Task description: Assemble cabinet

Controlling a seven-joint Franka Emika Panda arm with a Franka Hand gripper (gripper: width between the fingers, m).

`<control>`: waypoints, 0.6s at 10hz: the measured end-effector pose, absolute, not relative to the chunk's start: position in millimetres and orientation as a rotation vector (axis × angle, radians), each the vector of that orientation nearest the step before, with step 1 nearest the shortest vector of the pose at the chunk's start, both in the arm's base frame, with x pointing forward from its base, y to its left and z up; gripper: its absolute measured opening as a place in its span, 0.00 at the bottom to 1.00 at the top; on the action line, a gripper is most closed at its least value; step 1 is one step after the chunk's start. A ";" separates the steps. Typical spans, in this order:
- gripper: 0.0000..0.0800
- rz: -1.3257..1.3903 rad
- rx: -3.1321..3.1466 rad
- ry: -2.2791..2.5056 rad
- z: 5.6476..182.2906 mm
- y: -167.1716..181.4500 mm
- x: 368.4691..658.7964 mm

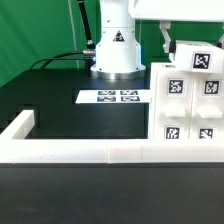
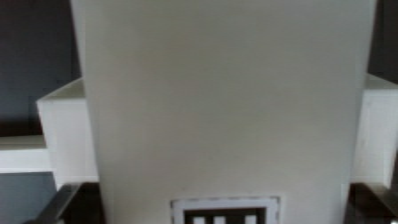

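Note:
The cabinet body (image 1: 190,112), a white box with several tag markers on its front, stands at the exterior view's right against the rail. My gripper (image 1: 178,45) hangs just above it, shut on a white cabinet panel (image 1: 198,58) with a tag, held at the body's top. In the wrist view the panel (image 2: 222,110) fills the middle, its tag (image 2: 228,212) sits between my dark fingers (image 2: 63,205), and the gripper (image 2: 222,205) clamps its sides. The cabinet body's walls (image 2: 63,130) show behind the panel on both sides.
The long white border rail (image 1: 100,152) runs along the front and turns back at the left (image 1: 20,125). The marker board (image 1: 120,97) lies flat on the black table before the arm's base (image 1: 115,50). Black cables run at the left (image 1: 60,60).

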State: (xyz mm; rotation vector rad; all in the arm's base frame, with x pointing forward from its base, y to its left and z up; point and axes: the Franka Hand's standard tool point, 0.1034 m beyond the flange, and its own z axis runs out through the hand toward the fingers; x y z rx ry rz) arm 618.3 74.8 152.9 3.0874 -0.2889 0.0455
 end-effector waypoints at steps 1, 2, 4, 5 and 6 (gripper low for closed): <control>0.70 0.054 3.080 -0.376 153.0 74.5 619.1; 0.70 0.056 3.070 -0.464 153.0 74.9 619.1; 0.70 0.060 3.030 -0.693 153.1 75.5 619.1; 0.70 0.061 3.011 -0.777 153.1 75.6 619.1; 0.70 0.060 2.988 -0.894 152.8 75.6 618.9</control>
